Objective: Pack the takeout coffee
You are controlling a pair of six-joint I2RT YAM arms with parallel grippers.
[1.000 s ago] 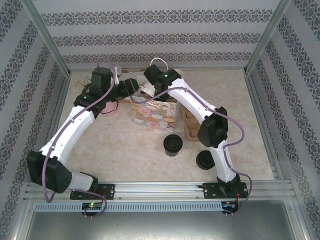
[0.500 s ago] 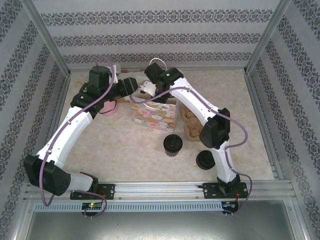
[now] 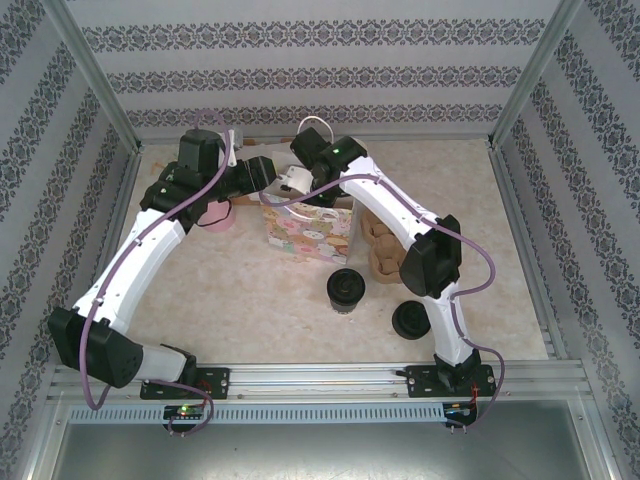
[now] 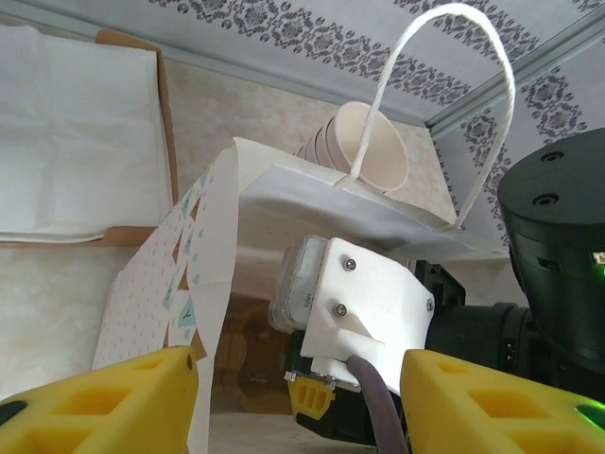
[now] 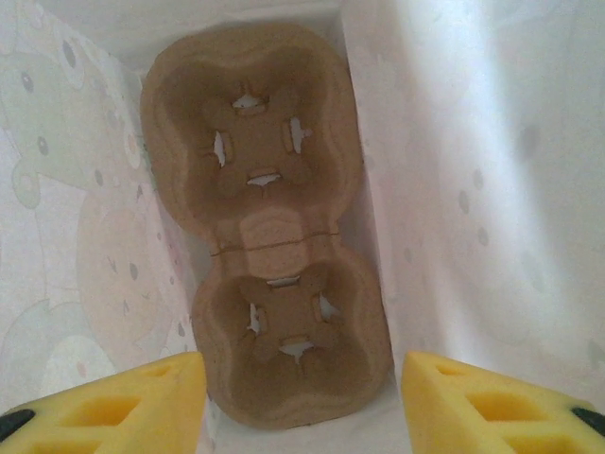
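The takeout coffee (image 3: pixel 347 290), a cup under a round black lid, stands on the table in front of the patterned paper bag (image 3: pixel 305 228). My right gripper (image 5: pixel 302 416) is open and points down into the bag, above a brown two-cup carrier (image 5: pixel 265 236) lying on the bag's bottom. My left gripper (image 4: pixel 298 407) is open at the bag's left rim (image 4: pixel 213 255); the paper wall runs just inside its left finger (image 4: pixel 104 402). Between its fingers I see the right wrist camera housing (image 4: pixel 364 307). Neither gripper touches the coffee.
A second black lid (image 3: pixel 411 320) sits by the right arm. Brown carriers (image 3: pixel 385 245) lie right of the bag. A stack of lidless cream cups (image 4: pixel 364 147) lies behind the bag's white handle (image 4: pixel 473 95). A cardboard box with white paper (image 4: pixel 76 142) is at the back left.
The left arm's elbow has swung slightly outward and both wrists have shifted a little at the bag's mouth. The bag and the coffee have stayed put.
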